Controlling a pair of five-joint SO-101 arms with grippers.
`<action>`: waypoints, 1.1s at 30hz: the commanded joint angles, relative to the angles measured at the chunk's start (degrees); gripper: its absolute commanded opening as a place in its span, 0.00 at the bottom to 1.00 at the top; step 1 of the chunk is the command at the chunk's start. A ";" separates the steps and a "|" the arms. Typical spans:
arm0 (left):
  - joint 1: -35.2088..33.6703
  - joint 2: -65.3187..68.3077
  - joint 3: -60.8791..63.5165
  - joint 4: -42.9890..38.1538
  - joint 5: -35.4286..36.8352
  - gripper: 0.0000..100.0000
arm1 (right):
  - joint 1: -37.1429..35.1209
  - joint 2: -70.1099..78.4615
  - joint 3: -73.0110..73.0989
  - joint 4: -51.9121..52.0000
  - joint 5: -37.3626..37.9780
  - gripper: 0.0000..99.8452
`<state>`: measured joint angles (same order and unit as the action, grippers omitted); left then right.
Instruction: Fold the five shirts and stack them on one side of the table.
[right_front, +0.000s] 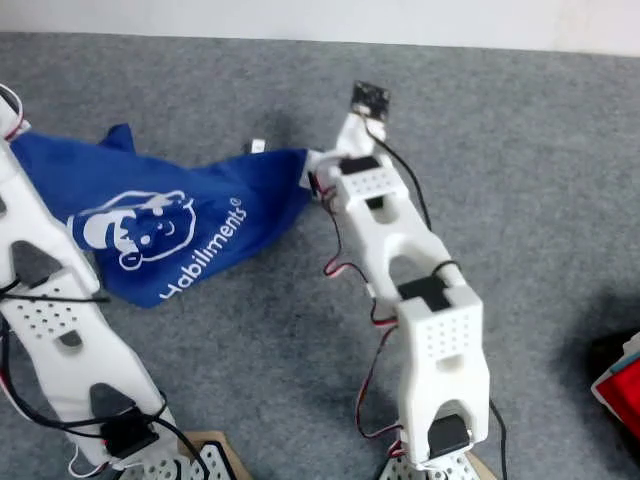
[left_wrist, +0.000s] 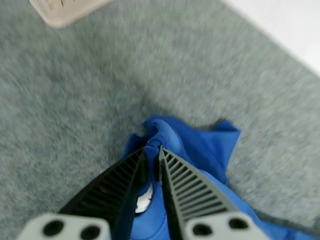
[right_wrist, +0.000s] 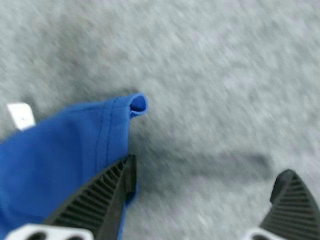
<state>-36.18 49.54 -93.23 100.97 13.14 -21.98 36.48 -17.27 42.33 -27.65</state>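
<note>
A blue shirt (right_front: 190, 230) with a white print lies spread on the grey table surface (right_front: 520, 180), its far corner bunched up. My left gripper (left_wrist: 152, 152) is shut on a raised fold of this blue shirt (left_wrist: 200, 145) at the table's left edge. In the right wrist view my right gripper (right_wrist: 207, 170) stands open just above the surface. One of its fingers (right_wrist: 112, 192) touches the shirt's hemmed corner (right_wrist: 100, 140), and the other finger is over bare grey. From above, the right gripper (right_front: 318, 178) sits at the shirt's right tip.
A red and black object (right_front: 618, 385) lies at the table's right edge. A small white tag (right_front: 256, 146) sticks out near the shirt's upper edge. A beige object (left_wrist: 65, 10) lies beyond the left gripper. Both arm bases stand at the near edge.
</note>
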 joint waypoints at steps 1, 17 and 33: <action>-0.31 3.30 -2.24 0.26 -0.44 0.01 | -0.92 3.30 -14.37 4.00 -0.70 0.41; -0.57 4.70 -2.15 0.26 -0.53 0.01 | -2.33 15.43 -39.87 12.97 -0.44 0.41; -1.89 4.88 -2.07 0.26 -0.53 0.01 | -4.62 28.09 -53.23 14.64 -0.26 0.21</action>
<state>-37.76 54.90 -93.23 100.97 13.05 -26.20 66.02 -67.12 56.75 -27.65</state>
